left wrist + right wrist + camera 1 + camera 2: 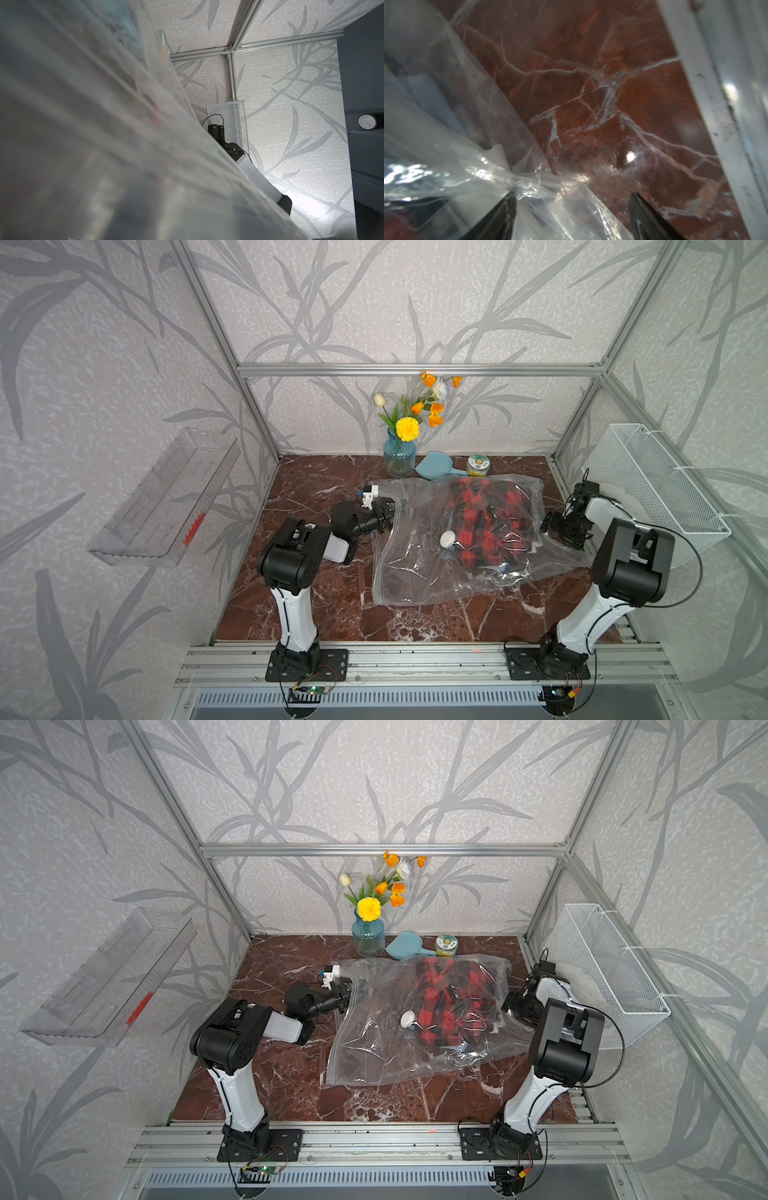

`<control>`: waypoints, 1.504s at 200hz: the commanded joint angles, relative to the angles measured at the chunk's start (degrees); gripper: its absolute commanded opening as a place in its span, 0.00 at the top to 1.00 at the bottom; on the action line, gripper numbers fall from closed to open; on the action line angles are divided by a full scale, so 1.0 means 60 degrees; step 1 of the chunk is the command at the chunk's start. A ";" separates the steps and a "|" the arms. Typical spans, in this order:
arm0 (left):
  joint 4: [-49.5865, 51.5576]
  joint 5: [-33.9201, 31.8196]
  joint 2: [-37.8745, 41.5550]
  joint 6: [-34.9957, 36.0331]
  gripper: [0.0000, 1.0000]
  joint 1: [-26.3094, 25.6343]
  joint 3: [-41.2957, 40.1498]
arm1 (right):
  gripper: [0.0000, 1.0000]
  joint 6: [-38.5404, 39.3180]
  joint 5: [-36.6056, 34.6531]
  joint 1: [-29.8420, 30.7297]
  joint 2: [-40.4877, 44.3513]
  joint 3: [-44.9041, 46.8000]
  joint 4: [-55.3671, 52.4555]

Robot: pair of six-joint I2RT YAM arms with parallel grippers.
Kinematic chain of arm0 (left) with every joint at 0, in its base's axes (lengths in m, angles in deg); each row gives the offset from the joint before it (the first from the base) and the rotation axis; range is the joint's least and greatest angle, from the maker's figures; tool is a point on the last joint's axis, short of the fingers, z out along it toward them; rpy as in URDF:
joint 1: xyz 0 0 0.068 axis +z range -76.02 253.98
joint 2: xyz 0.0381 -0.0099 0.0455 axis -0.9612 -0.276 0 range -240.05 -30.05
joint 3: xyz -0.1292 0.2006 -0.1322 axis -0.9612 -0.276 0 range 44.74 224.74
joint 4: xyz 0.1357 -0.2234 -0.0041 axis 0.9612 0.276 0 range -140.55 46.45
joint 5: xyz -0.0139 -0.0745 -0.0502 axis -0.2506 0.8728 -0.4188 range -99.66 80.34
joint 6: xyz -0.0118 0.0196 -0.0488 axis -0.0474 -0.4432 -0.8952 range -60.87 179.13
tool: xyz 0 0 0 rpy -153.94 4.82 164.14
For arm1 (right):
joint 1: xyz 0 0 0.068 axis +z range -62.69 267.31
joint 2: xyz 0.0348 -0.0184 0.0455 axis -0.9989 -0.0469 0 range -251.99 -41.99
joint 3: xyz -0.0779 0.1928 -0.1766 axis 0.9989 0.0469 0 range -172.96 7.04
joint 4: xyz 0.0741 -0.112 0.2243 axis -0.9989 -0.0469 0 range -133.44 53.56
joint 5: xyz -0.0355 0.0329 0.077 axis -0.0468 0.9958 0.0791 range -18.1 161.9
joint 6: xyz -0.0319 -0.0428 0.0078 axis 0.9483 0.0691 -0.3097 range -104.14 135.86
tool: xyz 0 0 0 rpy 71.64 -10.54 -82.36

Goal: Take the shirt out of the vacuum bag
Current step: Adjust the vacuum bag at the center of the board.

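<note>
Blurred vacuum bag (104, 145) film hides the left pincer (wrist view)

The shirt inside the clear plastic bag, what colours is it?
Red and black checks, clearest in a top view: the plaid shirt.

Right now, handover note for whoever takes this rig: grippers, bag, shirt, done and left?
Left gripper: at the left edge of the large clear crinkly vacuum bag; plastic fills its wrist view, grip cannot be confirmed.
Right gripper: jaws apart, crumpled bag plastic lying between them, nothing clamped.
Red-and-black plaid shirt: inside the bag, in its right half, beside the round white valve disc. Bag lies on the brown marble table.
Done: nothing visible.
Left: get the shirt out of the bag.
</note>
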 commanded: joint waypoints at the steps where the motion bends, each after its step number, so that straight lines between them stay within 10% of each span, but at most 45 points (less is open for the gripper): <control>1: -0.0358 0.0217 -0.0032 0.0008 0.36 -0.0056 0.0231 | 0.46 -0.0132 0.1627 -0.0102 -0.0233 0.0297 0.0271; 36: -0.0331 0.0247 0.0020 0.0016 0.36 -0.0054 0.0250 | 1.00 -0.0231 0.3023 -0.0136 -0.0412 0.0491 0.0681; 142: -0.0274 0.0308 0.0225 -0.0140 0.36 0.0084 0.0508 | 1.00 -0.1174 0.3400 0.2028 0.4264 0.0166 0.0173; 235: -0.0017 0.0362 0.1166 -0.0126 0.33 0.1042 -0.0260 | 1.00 -0.0648 0.2550 0.3437 0.4432 -0.4916 -0.2643; 268: -0.0048 0.0409 0.1323 -0.0131 0.33 0.1043 -0.0510 | 0.38 0.0195 0.0835 0.3425 0.4166 -0.4145 -0.3540; 301: 0.0837 0.0482 0.1761 0.0485 0.33 0.1030 -0.0603 | 0.20 0.0762 -0.0078 0.2978 0.4136 -0.2624 -0.3336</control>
